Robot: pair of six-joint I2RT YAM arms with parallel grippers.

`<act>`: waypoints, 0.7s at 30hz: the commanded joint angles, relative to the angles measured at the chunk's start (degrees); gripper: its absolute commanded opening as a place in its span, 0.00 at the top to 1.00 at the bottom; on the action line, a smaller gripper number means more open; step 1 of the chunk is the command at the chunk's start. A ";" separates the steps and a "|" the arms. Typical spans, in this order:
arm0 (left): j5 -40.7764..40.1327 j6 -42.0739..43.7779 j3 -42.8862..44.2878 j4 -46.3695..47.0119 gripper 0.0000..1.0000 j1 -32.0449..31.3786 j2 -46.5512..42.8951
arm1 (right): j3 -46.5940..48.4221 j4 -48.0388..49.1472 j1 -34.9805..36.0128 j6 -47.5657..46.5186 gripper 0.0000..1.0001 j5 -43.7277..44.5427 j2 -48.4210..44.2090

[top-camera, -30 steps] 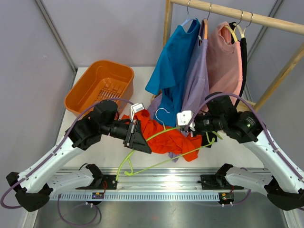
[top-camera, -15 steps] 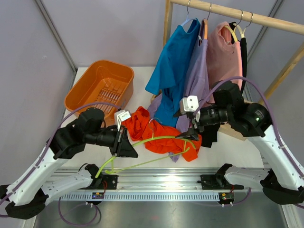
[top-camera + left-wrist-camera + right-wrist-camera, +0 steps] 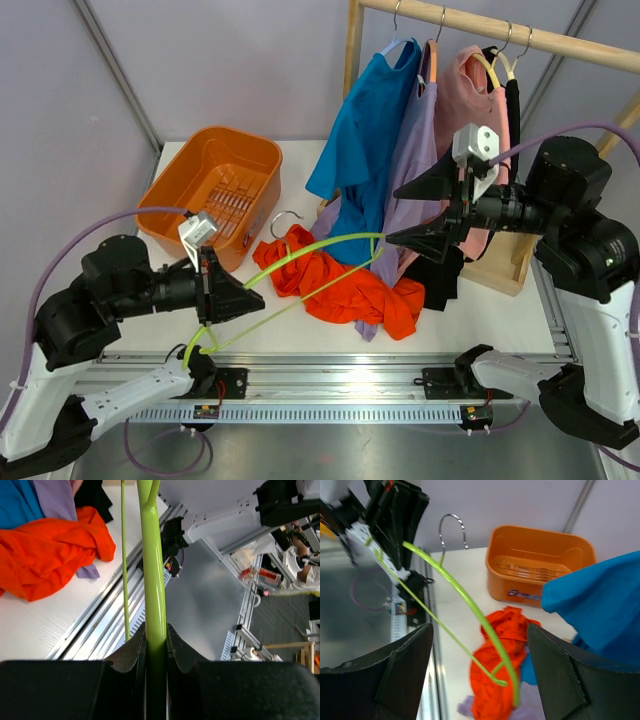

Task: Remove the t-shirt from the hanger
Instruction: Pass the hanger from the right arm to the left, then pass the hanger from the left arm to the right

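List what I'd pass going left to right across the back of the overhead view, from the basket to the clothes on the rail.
orange basket → blue shirt → lilac shirt → pink shirt

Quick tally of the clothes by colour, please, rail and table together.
Orange shirt: 1, on the table
Blue shirt: 1, on the rail
Purple shirt: 1, on the rail
Pink shirt: 1, on the rail
Black garment: 1, on the rail
Total: 5
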 commanded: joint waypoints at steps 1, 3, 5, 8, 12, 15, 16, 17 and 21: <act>-6.12 -2.38 4.41 7.10 1.00 -0.02 -0.63 | -2.00 8.11 -1.79 15.61 0.19 -7.82 2.04; -9.27 -2.56 6.18 6.93 1.00 -0.02 -0.37 | -2.97 12.16 -1.79 22.21 0.20 -10.82 3.27; -11.13 -2.30 8.99 7.19 1.00 -0.02 -0.19 | -1.92 13.39 -1.88 24.93 0.20 -9.95 5.11; -15.26 -1.25 13.98 7.19 1.00 -0.02 0.59 | 1.68 14.01 -1.79 25.91 0.20 -9.51 7.23; -19.83 0.69 20.59 8.07 1.00 -0.02 2.79 | 4.50 15.15 -1.70 27.49 0.20 -10.30 9.07; -22.64 3.15 24.55 9.04 1.00 -0.02 5.78 | 4.41 17.08 -1.79 29.60 0.20 -10.47 9.69; -23.26 3.85 25.08 9.56 1.00 -0.02 6.83 | 4.41 17.52 -1.79 30.13 0.20 -10.47 9.86; -24.05 4.46 25.43 11.05 1.00 -0.02 7.19 | 4.32 18.22 -1.79 31.27 0.20 -10.56 9.95; -28.78 6.14 22.81 16.59 1.00 -0.02 8.77 | 3.79 22.96 -1.44 37.07 0.21 -10.74 10.65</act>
